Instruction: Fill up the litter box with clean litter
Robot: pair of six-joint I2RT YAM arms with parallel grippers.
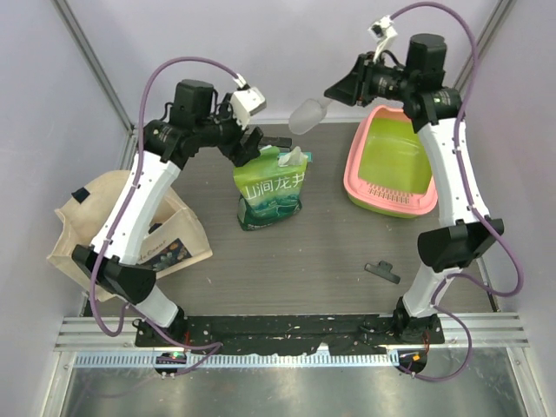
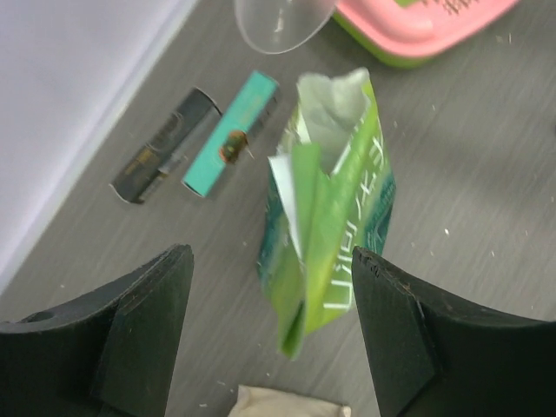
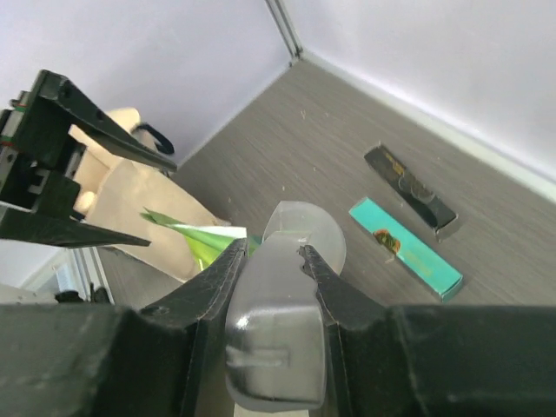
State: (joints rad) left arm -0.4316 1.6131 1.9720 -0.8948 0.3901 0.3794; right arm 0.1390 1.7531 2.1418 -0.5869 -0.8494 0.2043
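1. Bench: grey wood-grain top, with 2 arms mounted at its near edge.

2. Litter box: pink rim and lime-green basin, flat on the bench at the far right corner. The green floor of the basin shows.

3. Green bag: printed with white characters, standing upright near the middle of the far edge and well apart from the litter box. Its top is torn open. The wrist view shows only a pale lining in the mouth, and the litter itself cannot be made out.

4. Left gripper: hangs over the open top of the green bag with its fingers spread wide on either side, gripping nothing.

5. Right gripper: raised over the far edge, with its fingers clenched on the handle of item 6.

6. Scoop: clear plastic, held in the air with its bowl between the green bag and the litter box.

7. Teal box and dark box: 2 slim cartons lying flat side by side along the far edge, behind the green bag.

8. Tote bag: beige cloth with dark handles, standing open at the left edge.

9. Black clip: a small item lying on the bench toward the near right corner.
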